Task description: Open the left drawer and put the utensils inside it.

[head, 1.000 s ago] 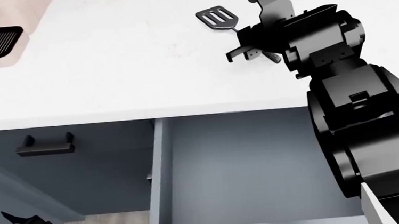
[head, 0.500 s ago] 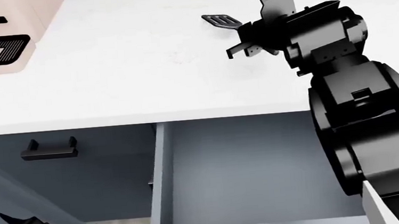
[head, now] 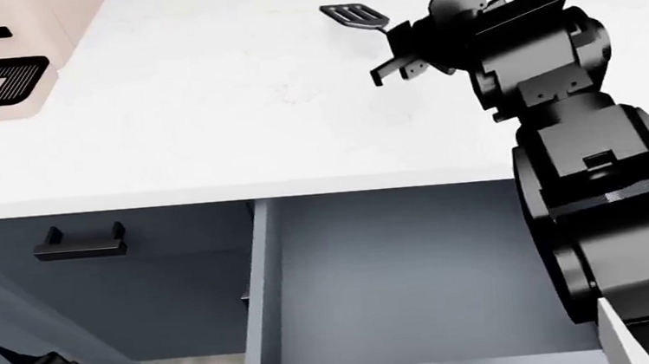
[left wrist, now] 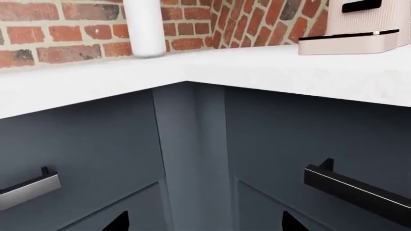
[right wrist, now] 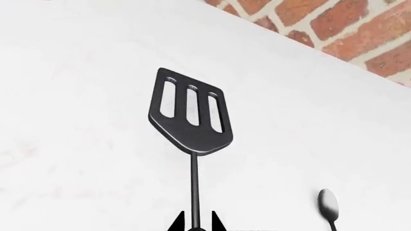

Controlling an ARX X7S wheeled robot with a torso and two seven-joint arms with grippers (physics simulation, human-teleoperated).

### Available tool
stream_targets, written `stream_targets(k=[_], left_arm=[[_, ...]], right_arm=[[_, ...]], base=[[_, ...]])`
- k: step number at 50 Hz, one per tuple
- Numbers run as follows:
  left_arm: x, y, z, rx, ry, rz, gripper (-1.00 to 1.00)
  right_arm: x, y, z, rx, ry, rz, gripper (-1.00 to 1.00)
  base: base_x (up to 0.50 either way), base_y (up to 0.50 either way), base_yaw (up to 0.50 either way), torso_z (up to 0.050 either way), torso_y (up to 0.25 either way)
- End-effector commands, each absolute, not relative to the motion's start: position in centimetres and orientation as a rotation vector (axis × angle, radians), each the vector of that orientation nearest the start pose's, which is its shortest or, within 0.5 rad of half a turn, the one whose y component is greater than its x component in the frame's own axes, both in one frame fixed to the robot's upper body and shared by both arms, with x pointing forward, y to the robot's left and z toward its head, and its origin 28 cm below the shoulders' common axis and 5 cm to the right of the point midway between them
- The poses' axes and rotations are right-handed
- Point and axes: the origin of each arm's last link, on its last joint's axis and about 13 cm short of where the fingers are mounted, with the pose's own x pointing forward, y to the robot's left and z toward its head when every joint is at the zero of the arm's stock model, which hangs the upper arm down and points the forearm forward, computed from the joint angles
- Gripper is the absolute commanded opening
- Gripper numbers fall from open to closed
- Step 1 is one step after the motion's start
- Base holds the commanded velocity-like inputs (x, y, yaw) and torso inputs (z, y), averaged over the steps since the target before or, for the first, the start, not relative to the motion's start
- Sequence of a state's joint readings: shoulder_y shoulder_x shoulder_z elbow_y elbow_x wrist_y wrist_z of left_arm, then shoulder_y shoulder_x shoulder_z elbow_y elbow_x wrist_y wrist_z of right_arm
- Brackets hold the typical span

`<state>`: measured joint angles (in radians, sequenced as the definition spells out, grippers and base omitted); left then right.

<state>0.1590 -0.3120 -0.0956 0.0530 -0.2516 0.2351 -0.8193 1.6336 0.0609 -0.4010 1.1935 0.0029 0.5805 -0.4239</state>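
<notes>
Right gripper (right wrist: 194,225) closed on the spatula (right wrist: 191,114) neck; thin, stiff, light metal, likely slippery. Drawer (head: 401,271) open.

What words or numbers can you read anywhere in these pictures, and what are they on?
None: no picture shows a readable word, number or sign.
The pink machine has only a blank black panel and a grille.
The spatula, the teaspoon, the open left drawer and the white counter are plain.
The brick wall carries no sign.
</notes>
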Motion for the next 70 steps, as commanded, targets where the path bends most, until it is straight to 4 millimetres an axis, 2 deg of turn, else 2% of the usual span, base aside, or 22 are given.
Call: stream_targets(k=[1,16,34,45,51,70], left_arm=[[17.6,29.5,3.0,0.012,-0.182,0.875,1.00],[17.4,29.2,3.4,0.012,-0.191,0.863,1.00],[17.4,29.2,3.6,0.002,-0.193,0.859,1.00],[17.3,29.2,3.6,-0.001,-0.199,0.856,1.00],[17.3,29.0,3.6,0.000,-0.199,0.851,1.00],[17.4,28.9,3.7,0.003,-0.198,0.847,1.00]], right_arm=[[40.2,-12.1,30.6,-0.410,0.163,0.367,-1.00],[34.0,-13.5,31.6,-0.387,0.101,0.442,-1.00],[29.7,-14.0,31.5,-0.423,0.118,0.518,-1.00],[27.0,-15.0,29.4,-0.502,0.188,0.641,-1.00],[26.0,-15.7,28.7,-0.509,0.205,0.677,-1.00],[24.8,-16.7,27.6,-0.561,0.251,0.755,-1.00]], base=[[0.00,0.00,0.00,0.000,0.000],[0.00,0.00,0.00,0.000,0.000],[0.00,0.00,0.00,0.000,0.129],[0.00,0.00,0.00,0.000,0.000],[0.00,0.00,0.00,0.000,0.000],[0.00,0.00,0.00,0.000,0.000]])
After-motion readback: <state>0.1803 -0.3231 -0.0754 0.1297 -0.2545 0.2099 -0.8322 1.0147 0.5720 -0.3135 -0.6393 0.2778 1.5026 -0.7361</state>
